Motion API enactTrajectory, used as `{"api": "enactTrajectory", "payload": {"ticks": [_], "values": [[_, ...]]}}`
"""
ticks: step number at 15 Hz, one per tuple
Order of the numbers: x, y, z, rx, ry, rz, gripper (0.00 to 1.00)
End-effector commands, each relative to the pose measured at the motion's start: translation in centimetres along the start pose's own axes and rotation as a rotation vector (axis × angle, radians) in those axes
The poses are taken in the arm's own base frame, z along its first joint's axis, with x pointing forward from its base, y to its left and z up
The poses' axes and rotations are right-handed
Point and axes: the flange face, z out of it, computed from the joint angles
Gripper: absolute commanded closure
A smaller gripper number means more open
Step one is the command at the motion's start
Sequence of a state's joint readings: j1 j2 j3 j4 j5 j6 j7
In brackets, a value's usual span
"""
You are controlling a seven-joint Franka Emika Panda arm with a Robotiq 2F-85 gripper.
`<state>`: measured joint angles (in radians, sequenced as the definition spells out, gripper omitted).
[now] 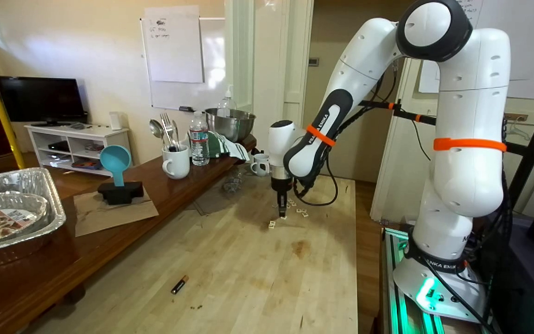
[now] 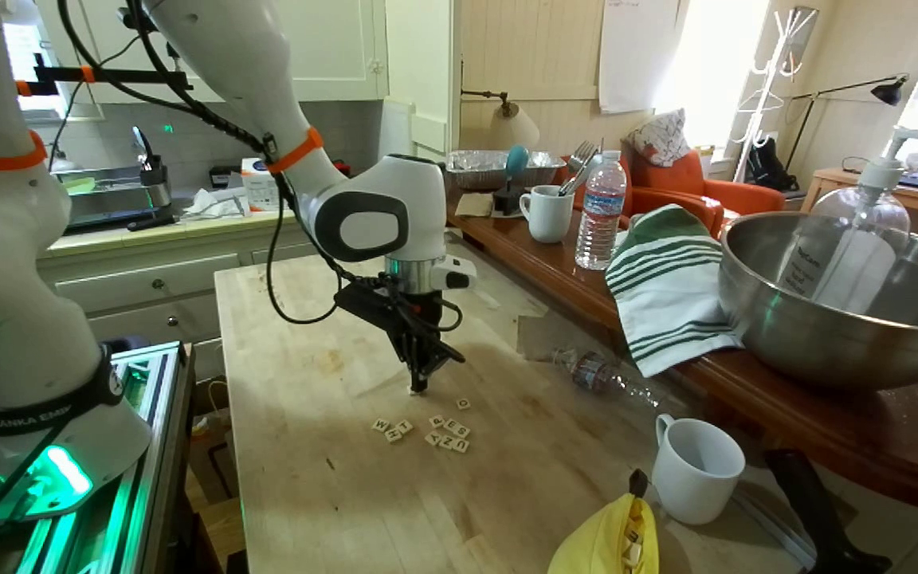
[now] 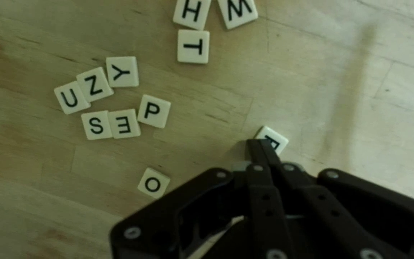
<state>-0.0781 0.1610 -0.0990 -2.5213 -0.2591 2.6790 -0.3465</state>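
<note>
My gripper (image 3: 263,142) points down with its two black fingertips pressed together and nothing visible between them. It is low over the wooden table in both exterior views (image 1: 282,215) (image 2: 418,388). Its tips cover part of a cream letter tile (image 3: 281,140) in the wrist view; the letter is partly hidden, and I cannot tell whether they touch. An O tile (image 3: 153,182) lies apart to the left. A P tile (image 3: 154,111) touches an E tile (image 3: 124,123), beside an S tile (image 3: 96,125). U, Z and Y tiles (image 3: 95,84) lie above them. T (image 3: 193,46), H and W tiles are at the top.
A clear plastic bottle (image 2: 602,375) lies along the raised brown ledge (image 2: 539,263). A white mug (image 2: 698,470) and a yellow pouch (image 2: 606,538) holding tiles stand near it. A battery (image 1: 179,284) lies on the table. The ledge bears a steel bowl (image 2: 841,343) and a full bottle (image 2: 601,211).
</note>
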Motion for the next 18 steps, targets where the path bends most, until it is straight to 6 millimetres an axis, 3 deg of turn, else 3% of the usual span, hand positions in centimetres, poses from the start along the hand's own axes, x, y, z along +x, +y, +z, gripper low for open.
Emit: {"api": "enactTrajectory", "payload": {"ticks": [1,7,18], "values": [[-0.4,-0.3,0.7,-0.002,0.019,-0.050,1.00],[0.1,-0.5,0.9,0.018,0.013,0.070,1.00],[0.9,0.3,1.0,0.066,0.007,0.501,1.00]]}}
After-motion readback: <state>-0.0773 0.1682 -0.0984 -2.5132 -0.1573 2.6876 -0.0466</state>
